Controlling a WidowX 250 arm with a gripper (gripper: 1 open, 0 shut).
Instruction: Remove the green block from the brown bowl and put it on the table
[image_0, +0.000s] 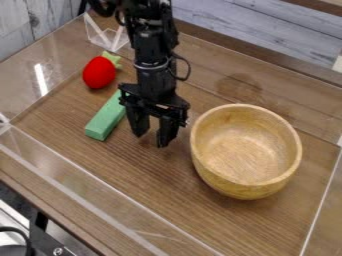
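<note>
The green block (106, 119) lies flat on the table (74, 165), outside the brown bowl (243, 186) and well to its left. Nothing shows inside the bowl. My gripper (151, 130) points straight down between block and bowl, its fingertips close to the tabletop just right of the block. A narrow gap remains between the dark fingers (166, 130), and nothing is in it. I cannot tell whether the left finger touches the block.
A red strawberry-shaped toy (99, 72) sits behind the block at the upper left. Clear plastic walls (147, 212) edge the table along the front and sides. Bare wood lies in front of the gripper and the bowl.
</note>
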